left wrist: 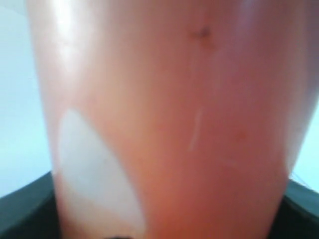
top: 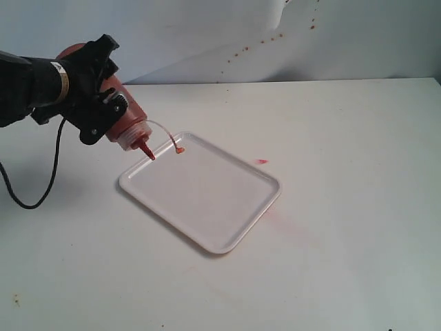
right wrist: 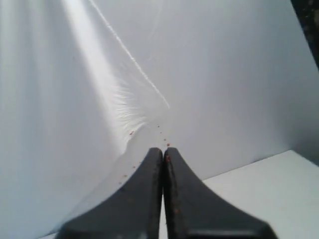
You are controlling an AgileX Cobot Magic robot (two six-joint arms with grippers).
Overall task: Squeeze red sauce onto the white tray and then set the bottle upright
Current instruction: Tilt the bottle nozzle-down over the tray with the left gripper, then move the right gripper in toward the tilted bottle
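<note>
The orange-red squeeze bottle (top: 122, 114) is tipped nozzle-down over the far left corner of the white tray (top: 207, 200). My left gripper (top: 103, 103) is shut on the bottle's body. The red nozzle tip (top: 150, 156) hangs just over the tray's corner, and the tethered cap (top: 180, 149) dangles beside it on a clear strap. No blob of red sauce shows on the tray. In the left wrist view the bottle (left wrist: 169, 124) fills the frame. My right gripper (right wrist: 163, 150) is shut on nothing and faces the white backdrop; it is outside the exterior view.
A small pale-red smear (top: 261, 161) lies on the table right of the tray, and a faint pink stain (top: 279, 215) sits near the tray's right corner. The backdrop (top: 275, 34) carries several red specks. A black cable (top: 31, 196) loops at the left.
</note>
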